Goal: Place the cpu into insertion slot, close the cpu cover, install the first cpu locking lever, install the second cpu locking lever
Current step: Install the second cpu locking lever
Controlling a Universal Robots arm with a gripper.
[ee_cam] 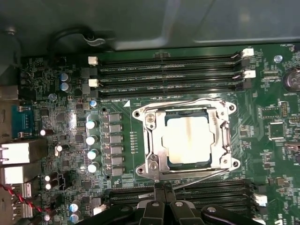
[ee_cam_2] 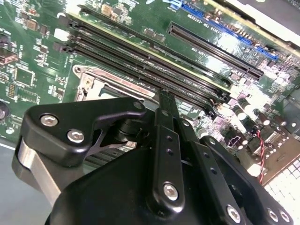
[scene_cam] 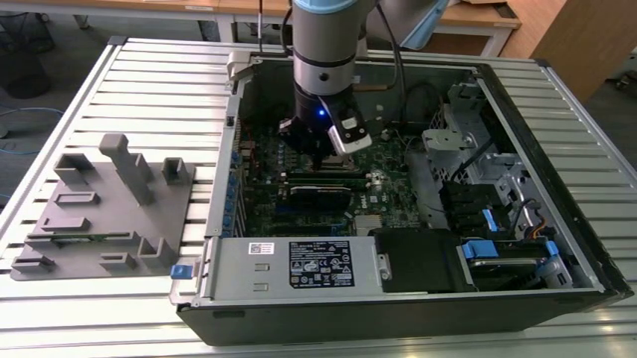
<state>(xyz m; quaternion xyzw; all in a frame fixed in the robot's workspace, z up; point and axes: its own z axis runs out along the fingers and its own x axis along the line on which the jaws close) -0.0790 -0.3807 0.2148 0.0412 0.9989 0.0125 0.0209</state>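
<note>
Pincer beside cpu cover, cpu seated

Bright, even overhead light in the exterior view, and the slatted table gleams pale. The open computer case sits darker inside, its far wall in shadow. In the first wrist view the cpu glares near white, the edges dim. In the second wrist view hot glare washes the circuit board, and the gripper looms sharp and in focus.
</note>
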